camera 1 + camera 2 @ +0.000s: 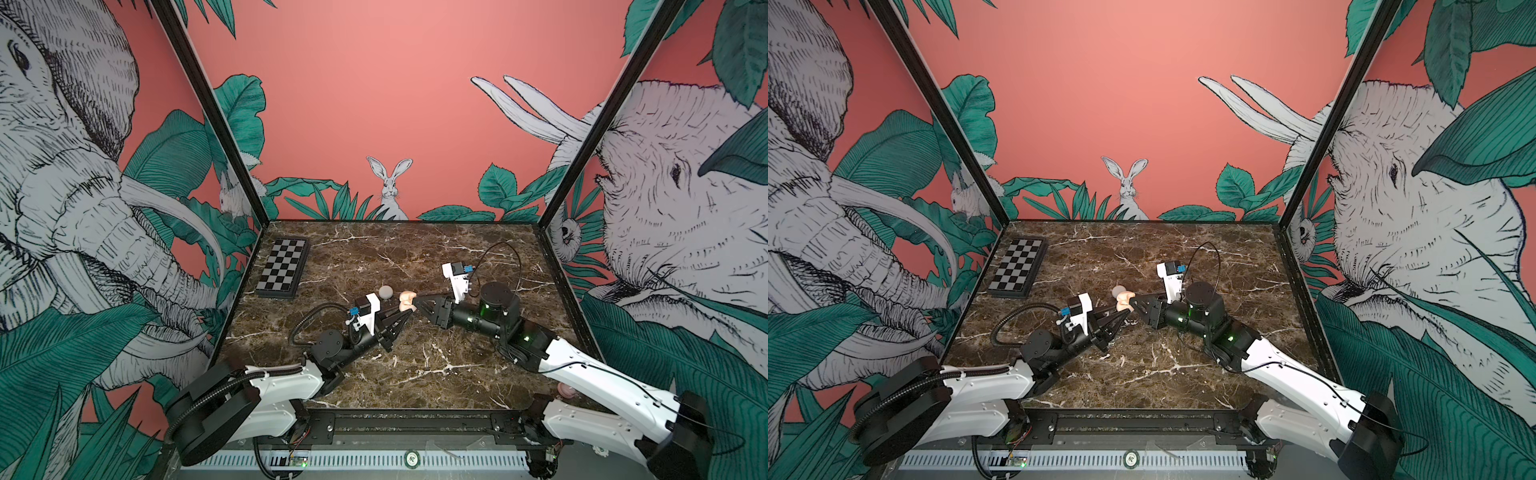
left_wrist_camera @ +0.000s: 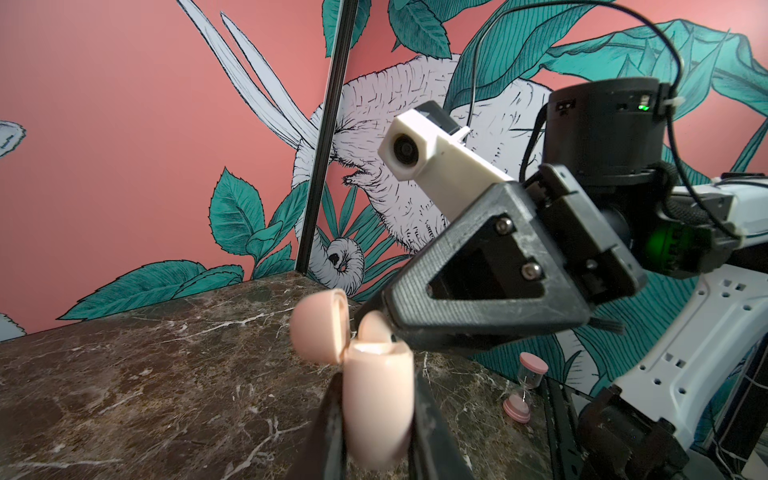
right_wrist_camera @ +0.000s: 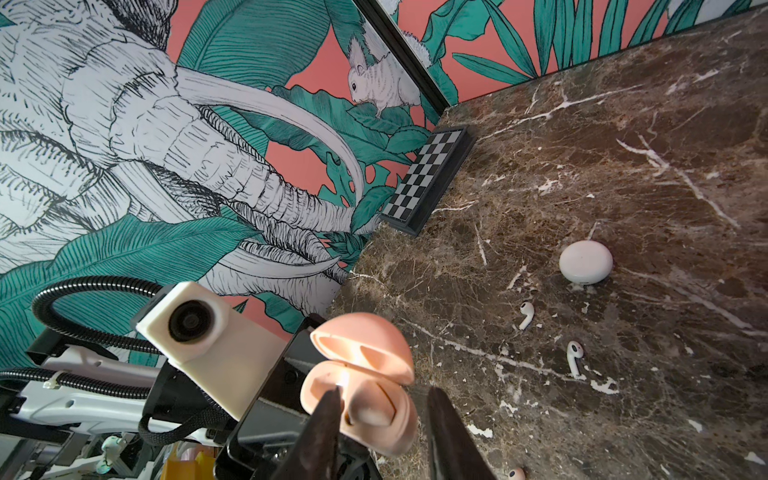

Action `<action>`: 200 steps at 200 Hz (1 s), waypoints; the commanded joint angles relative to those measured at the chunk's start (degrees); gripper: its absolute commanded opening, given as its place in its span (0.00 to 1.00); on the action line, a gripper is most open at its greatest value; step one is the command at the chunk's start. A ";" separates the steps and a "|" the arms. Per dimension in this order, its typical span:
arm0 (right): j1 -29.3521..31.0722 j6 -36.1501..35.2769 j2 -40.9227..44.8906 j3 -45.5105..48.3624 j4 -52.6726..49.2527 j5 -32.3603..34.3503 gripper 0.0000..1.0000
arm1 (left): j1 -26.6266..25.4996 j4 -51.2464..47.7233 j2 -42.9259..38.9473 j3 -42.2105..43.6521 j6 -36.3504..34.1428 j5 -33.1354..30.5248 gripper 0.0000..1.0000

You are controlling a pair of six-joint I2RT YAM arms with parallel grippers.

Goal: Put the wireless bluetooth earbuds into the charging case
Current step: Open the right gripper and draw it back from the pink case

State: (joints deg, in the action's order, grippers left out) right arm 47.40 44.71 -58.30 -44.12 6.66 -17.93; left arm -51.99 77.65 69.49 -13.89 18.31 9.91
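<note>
Filling the middle of both top views, the brown marble desk (image 1: 415, 257) carries a chessboard (image 1: 282, 268) at about ten o'clock. Near the centre, the left end effector (image 1: 406, 316) is clamped on the lower body of the pink charging case (image 2: 376, 399), whose lid is open. The right end effector (image 1: 419, 302) reaches in from three o'clock. Its jaws stand a little apart at the case's mouth and grip nothing. A white round case (image 1: 385, 290) lies closed just beside the pink one, at ten o'clock from it. One pink bud (image 3: 370, 415) sits in a well of the charging case. Two white earbuds (image 3: 526, 314) lie on the desk near the white round case, apart from each other.

I judge the buds to be very light, hard and smooth, so they can slip or flick away. The best hold is across the stem or the round head, with gentle force. The charging case is stiff, but its hinge looks delicate, so holding the body is right.

Only the right wrist view shows the white earbuds and the wells. The left wrist view shows the left fingers (image 2: 419, 399) pressing both sides of the case, and a pink hourglass (image 2: 524, 386) near the desk's edge.
</note>
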 commanded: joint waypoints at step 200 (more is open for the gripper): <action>-9.62 -11.49 16.53 -9.87 -28.19 12.21 0.98 | 4.09 -26.07 -13.89 -9.99 -9.35 18.83 0.00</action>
State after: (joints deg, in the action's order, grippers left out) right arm 38.87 34.04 -41.60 -53.10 -19.62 -5.02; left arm -50.68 57.71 57.87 -22.13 9.98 23.51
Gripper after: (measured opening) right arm 0.981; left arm 0.225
